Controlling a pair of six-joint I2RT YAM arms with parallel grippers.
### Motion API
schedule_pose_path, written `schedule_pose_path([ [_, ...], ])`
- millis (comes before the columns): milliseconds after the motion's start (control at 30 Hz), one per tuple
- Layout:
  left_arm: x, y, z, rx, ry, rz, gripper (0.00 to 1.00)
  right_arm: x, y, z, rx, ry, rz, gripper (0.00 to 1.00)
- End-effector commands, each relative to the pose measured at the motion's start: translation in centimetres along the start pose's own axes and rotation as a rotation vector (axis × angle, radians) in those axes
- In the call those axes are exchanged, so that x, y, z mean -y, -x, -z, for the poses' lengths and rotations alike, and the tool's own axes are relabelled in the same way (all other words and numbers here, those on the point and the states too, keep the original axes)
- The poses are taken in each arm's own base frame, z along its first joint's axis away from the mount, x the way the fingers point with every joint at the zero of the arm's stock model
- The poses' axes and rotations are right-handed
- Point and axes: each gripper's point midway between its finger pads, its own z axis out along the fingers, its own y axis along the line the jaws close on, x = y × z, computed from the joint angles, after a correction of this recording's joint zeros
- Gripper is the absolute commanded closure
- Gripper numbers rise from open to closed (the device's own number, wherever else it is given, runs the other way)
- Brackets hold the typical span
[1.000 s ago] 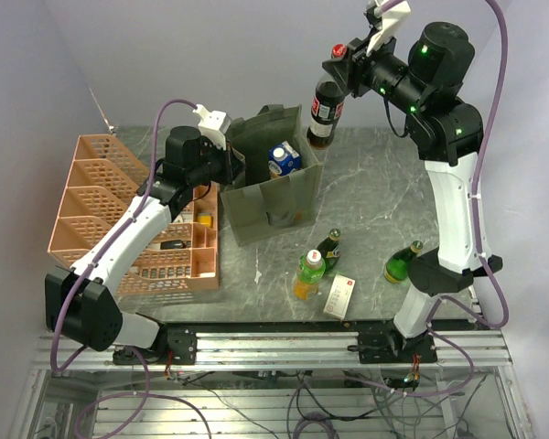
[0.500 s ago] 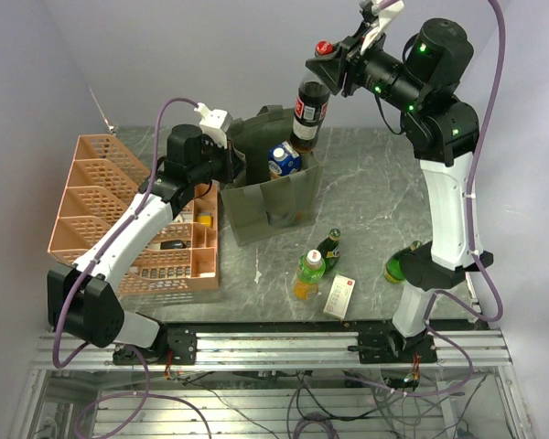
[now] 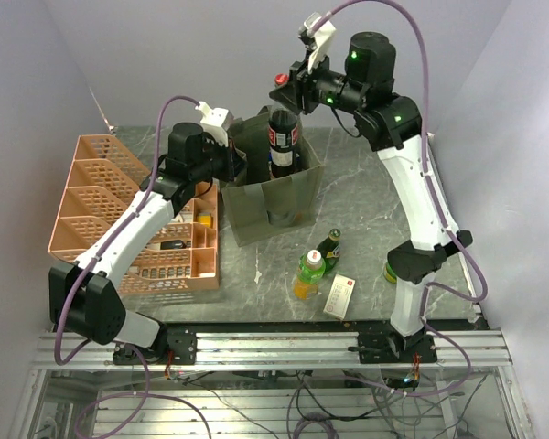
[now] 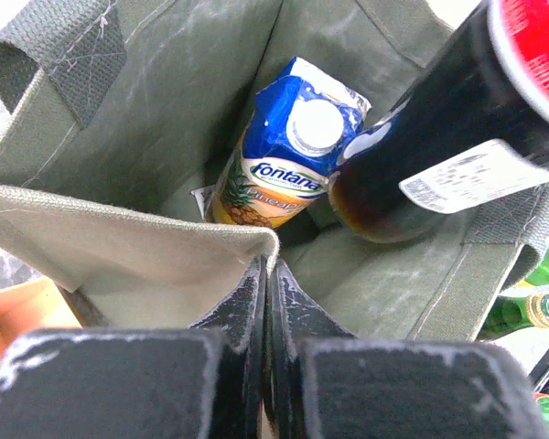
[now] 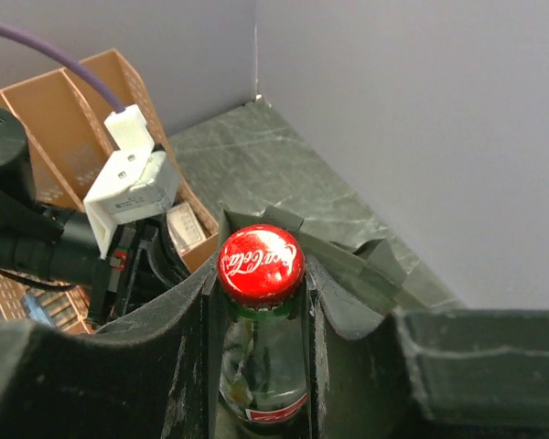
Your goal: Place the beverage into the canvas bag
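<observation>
My right gripper (image 5: 261, 274), clamped on the bottle (image 3: 282, 146) neck, has swung it from upper right to the bag (image 3: 256, 208) mouth at top centre, where my left gripper (image 4: 267, 279) pinches the rim open, so I judge lowering comes next.

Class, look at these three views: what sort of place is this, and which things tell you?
Most likely a robotics lab test bench, not a shop or kitchen. The left arm and right arm are bolted to a metal rail, purple cables run along them, and plain walls box in the table.
</observation>
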Motion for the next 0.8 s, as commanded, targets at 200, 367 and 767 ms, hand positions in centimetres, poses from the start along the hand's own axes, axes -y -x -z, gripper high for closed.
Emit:
schedule_pose_path([
  [200, 1.3, 1.5, -0.1, 0.024, -0.061, -0.013, 0.93, 0.7, 3.5, 1.5, 0.143, -0.07, 0.107, 1.0],
  [367, 1.3, 1.3, -0.3, 0.02, -0.061, -0.015, 0.93, 0.5, 3.3, 2.3, 0.141, -0.079, 0.094, 1.0],
  [767, 1.0, 1.5, -0.2, 0.02, -0.044, -0.026, 0.93, -0.7, 8.4, 4.0, 0.269, -0.046, 0.054, 1.0],
])
